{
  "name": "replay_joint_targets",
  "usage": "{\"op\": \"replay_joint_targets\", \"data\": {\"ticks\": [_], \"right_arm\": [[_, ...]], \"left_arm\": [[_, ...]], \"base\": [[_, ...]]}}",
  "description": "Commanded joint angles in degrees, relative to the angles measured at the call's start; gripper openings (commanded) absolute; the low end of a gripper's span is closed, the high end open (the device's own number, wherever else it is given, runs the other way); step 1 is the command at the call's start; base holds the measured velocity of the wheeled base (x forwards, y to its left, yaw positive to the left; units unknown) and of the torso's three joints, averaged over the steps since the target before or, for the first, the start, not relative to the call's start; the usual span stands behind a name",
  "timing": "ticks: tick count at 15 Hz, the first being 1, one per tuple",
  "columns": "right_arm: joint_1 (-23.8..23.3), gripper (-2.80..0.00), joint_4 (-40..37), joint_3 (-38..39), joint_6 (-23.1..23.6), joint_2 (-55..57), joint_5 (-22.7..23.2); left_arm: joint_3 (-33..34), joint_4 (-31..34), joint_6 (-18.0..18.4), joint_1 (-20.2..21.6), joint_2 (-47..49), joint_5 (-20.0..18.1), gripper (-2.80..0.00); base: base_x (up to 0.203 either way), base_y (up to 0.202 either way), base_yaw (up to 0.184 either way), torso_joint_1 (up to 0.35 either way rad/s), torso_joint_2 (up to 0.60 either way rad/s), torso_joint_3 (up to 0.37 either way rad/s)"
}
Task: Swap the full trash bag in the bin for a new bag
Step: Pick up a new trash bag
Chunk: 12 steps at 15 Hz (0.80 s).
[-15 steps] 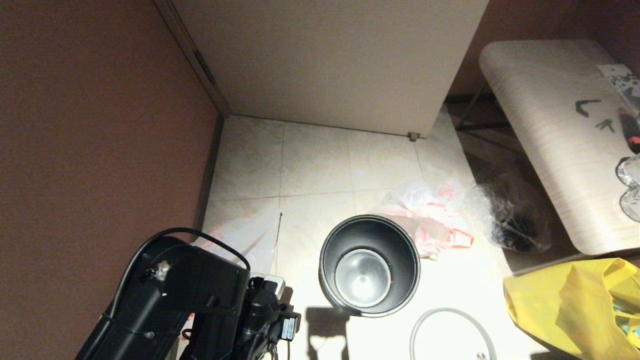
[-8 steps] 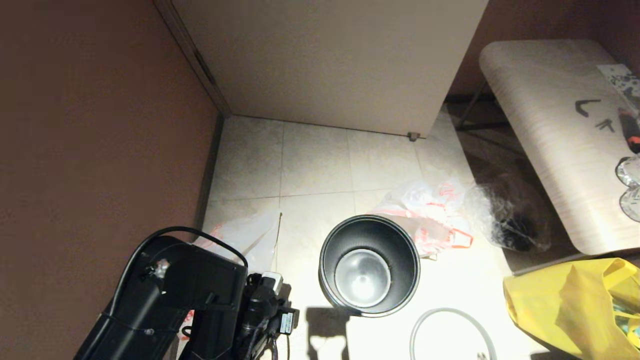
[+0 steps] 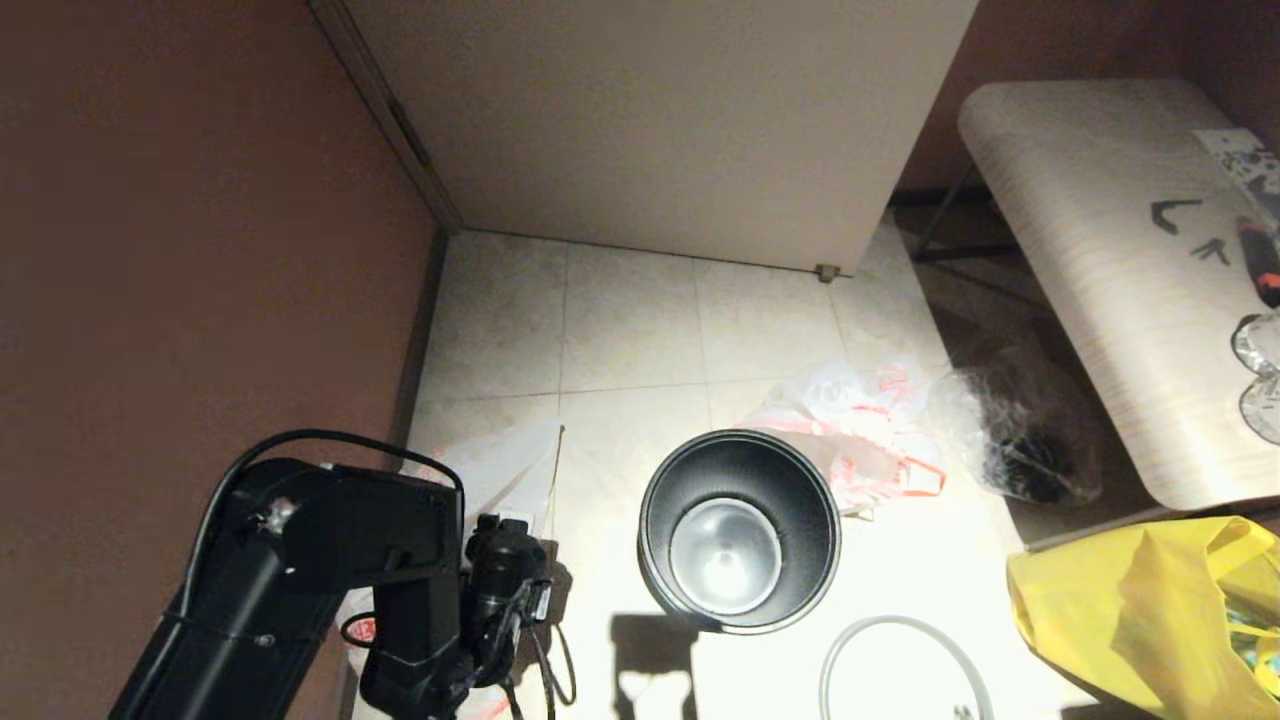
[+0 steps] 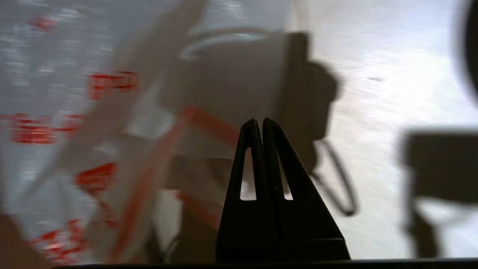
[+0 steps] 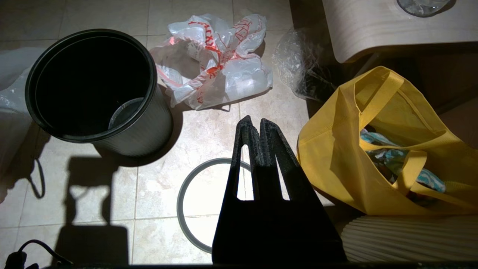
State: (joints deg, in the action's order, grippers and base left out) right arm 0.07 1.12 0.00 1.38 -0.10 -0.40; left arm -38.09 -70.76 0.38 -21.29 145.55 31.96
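The new bag (image 3: 860,440) lies limp and crumpled on the floor (image 3: 630,330), touching the far right side of the bin (image 3: 680,480). Its heap is longer from side to side than from near to far, and its red-edged handles are on top. The bin stands upright and has no liner, so its shiny bottom shows. The full trash bag (image 3: 500,470) is already out and stands on the floor to the left of the bin, near the brown wall (image 3: 200,200). Your left claw (image 4: 260,123) is clenched and holds nothing; it points down at the right part of this bag, so the bin stands between it and the new bag. Your right claw (image 5: 254,125) is also clenched and empty, above the grey rim ring (image 5: 179,194), with the new bag straight ahead of it. I judge the right arm is nearer and has the open way. Please mind the edges: the clear wrap (image 3: 1010,430) touches the far right of the new bag, the yellow bag (image 3: 1130,600) stands near on the right, and the tabletop (image 3: 1080,250) hangs over that side. The free floor is between the ring and the new bag.
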Motion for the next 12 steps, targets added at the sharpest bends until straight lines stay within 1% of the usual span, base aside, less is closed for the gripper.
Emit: {"op": "replay_joint_targets", "data": {"ticks": [1,3,6,7,8,11,12], "right_arm": [[0.01,-2.80,0.02,0.53,0.03,0.10,-0.04],[0.01,-2.80,0.02,0.53,0.00,0.10,0.12],[0.01,-2.80,0.02,0.53,0.03,0.10,0.14],[0.01,-2.80,0.02,0.53,-0.05,0.10,-0.03],[0.01,-2.80,0.02,0.53,0.02,0.10,-0.03],[0.01,-2.80,0.02,0.53,0.03,0.10,-0.04],[0.01,-2.80,0.02,0.53,-0.06,0.10,-0.04]], "left_arm": [[-4.74,7.13,0.01,1.34,-1.72,3.82,-2.80],[-9.98,13.52,0.13,1.42,-2.91,6.31,-2.80],[-25.15,27.40,1.66,1.54,-2.98,9.45,-2.80],[-30.49,32.60,2.52,1.69,-2.68,9.92,-2.11],[-35.76,37.22,3.22,1.82,-1.92,10.22,0.00],[-51.80,49.04,4.58,2.15,1.83,10.54,0.00],[-58.76,53.48,4.90,2.38,3.98,10.55,0.00]], "base": [[0.000,0.000,0.000,0.000,0.00,0.000],[0.000,0.000,0.000,0.000,0.00,0.000],[0.000,0.000,0.000,0.000,0.00,0.000],[0.000,0.000,0.000,0.000,0.00,0.000],[0.000,0.000,0.000,0.000,0.00,0.000],[0.000,0.000,0.000,0.000,0.00,0.000],[0.000,0.000,0.000,0.000,0.00,0.000]]}}
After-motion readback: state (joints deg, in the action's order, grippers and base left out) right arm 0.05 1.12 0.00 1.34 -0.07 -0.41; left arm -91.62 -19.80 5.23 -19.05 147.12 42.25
